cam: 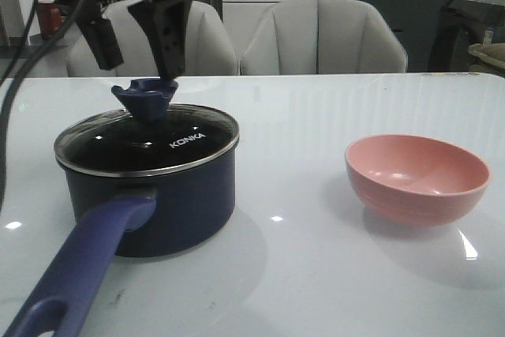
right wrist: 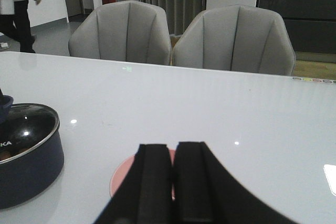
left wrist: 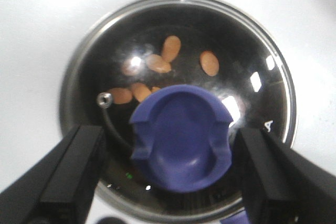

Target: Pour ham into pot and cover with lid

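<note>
The table (cam: 331, 274) is white, smooth and very shiny, with little bright spots of light on it. The pot (cam: 189, 211) has a dark, dull side. Its handle (cam: 87, 262) looks like smooth, dull plastic. The lid (left wrist: 231, 61) is clear glass with a shiny metal rim, and its knob (left wrist: 181, 140) looks like smooth plastic. The ham (left wrist: 170, 48) under the glass looks soft and dull. The pink bowl (cam: 417, 177) is smooth and a bit shiny. The chairs (right wrist: 233, 40) look like soft grey padded stuff. The left gripper's fingers (left wrist: 73, 177) are dull black.
</note>
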Controlling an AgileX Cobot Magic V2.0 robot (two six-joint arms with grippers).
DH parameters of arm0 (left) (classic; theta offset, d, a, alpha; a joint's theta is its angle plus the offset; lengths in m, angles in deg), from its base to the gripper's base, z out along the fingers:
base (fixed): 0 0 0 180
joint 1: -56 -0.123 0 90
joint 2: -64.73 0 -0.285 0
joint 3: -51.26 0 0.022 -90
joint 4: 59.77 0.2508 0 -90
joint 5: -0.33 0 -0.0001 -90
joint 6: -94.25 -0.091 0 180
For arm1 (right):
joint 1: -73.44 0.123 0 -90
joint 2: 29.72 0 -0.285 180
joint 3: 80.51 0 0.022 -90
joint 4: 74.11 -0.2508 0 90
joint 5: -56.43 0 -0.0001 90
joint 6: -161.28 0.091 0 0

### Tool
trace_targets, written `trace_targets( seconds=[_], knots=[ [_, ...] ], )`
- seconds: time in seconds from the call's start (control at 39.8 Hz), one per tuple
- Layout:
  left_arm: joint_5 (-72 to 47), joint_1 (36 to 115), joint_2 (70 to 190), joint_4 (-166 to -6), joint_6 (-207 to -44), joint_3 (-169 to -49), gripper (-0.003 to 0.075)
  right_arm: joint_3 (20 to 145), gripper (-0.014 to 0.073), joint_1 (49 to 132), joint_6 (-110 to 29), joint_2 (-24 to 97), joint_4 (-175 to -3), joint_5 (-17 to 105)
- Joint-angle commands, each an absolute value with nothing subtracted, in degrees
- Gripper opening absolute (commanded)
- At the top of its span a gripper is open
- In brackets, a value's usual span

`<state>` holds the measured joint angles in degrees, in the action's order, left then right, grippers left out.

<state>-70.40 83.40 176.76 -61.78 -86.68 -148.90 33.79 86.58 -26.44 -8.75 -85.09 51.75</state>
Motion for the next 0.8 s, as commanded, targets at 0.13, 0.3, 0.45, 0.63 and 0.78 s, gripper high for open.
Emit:
trace_targets(
  seconds=[0.13, 0.3, 0.45, 0.63, 0.78],
  knots=[
    [-73.40, 82.06, 163.20, -60.92, -86.76, -145.40, 0.0381, 35.39, 0.0163, 86.63, -26.86, -8.40, -85.16, 56.76],
    [-70.09, 78.68, 152.74, -60.40, -86.76, -136.32, 0.0314, 35.39, 0.0163, 86.63, -26.86, -8.40, -85.16, 56.76],
    [-64.03, 75.57, 142.66, -60.40, -86.76, -126.94, 0.0267, 35.39, 0.0163, 86.63, -26.86, -8.40, -85.16, 56.76],
    [-56.00, 74.36, 130.18, -60.40, -86.76, -115.29, 0.0213, 35.39, 0.0163, 86.63, -26.86, -8.40, -85.16, 56.76],
    [-49.50, 74.36, 120.68, -60.40, -86.76, -106.61, 0.0156, 35.39, 0.0163, 86.63, -26.86, -8.40, -85.16, 56.76]
  ],
)
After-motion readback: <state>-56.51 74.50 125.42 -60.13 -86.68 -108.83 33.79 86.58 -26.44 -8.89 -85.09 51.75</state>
